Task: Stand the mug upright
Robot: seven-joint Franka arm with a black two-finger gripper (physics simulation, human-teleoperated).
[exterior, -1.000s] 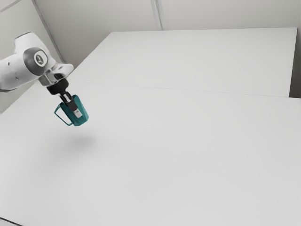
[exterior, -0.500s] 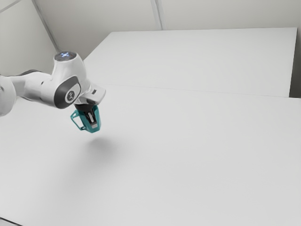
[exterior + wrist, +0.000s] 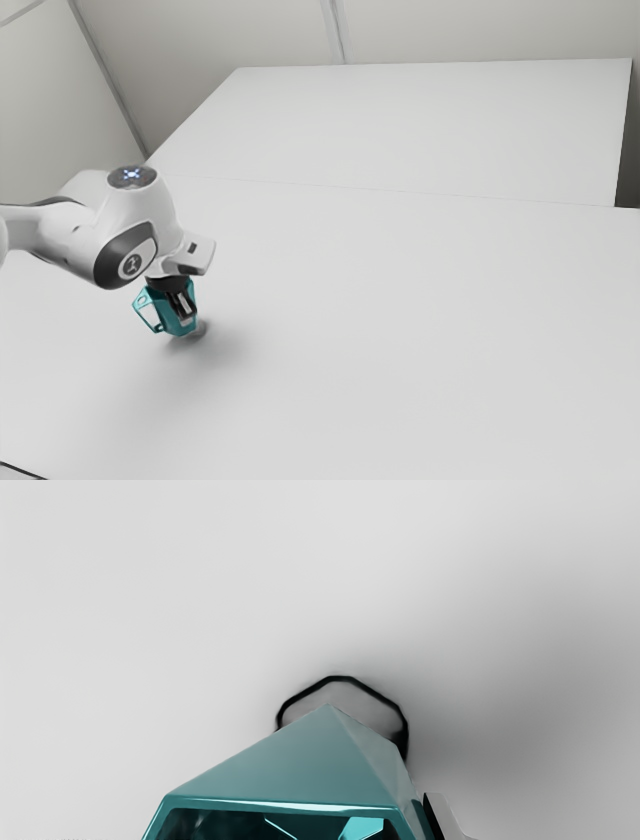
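The gripper (image 3: 184, 307) grasps the mug (image 3: 171, 318), mouth up but leaning, low toward the bench's (image 3: 420, 330) exterior-view left edge — square its base down before letting go.

Bright, diffuse light is washing the white table (image 3: 430, 330); a soft shadow (image 3: 220, 358) is lying toward its edge at the exterior view's left; the mug (image 3: 295, 765) is gleaming along its rim.
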